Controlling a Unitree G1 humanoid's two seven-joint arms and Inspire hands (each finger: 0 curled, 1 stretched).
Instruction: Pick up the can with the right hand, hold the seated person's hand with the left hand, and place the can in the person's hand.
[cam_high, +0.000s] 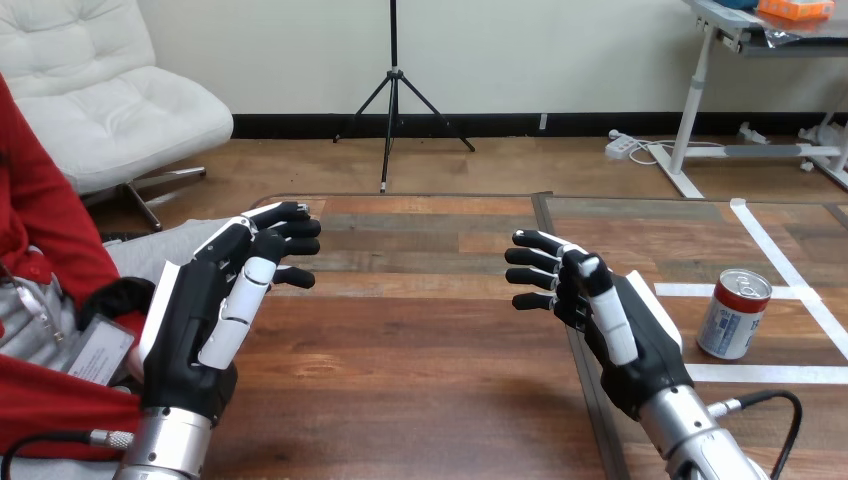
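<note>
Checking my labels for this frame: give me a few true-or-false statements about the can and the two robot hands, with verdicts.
1. The can stands upright on the table. True.
2. The right robot hand holds the can. False: it is open and apart from the can, which stands to its right.
3. The left robot hand is open. True.
4. The left robot hand is nearer the can than the right one. False: the right robot hand is nearer.

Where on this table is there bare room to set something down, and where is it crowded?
The widest bare patch of the table lies between the left hand and the right hand. The far strip beyond both hands is free too. It is tighter at the right, between the right hand and the can.
</note>
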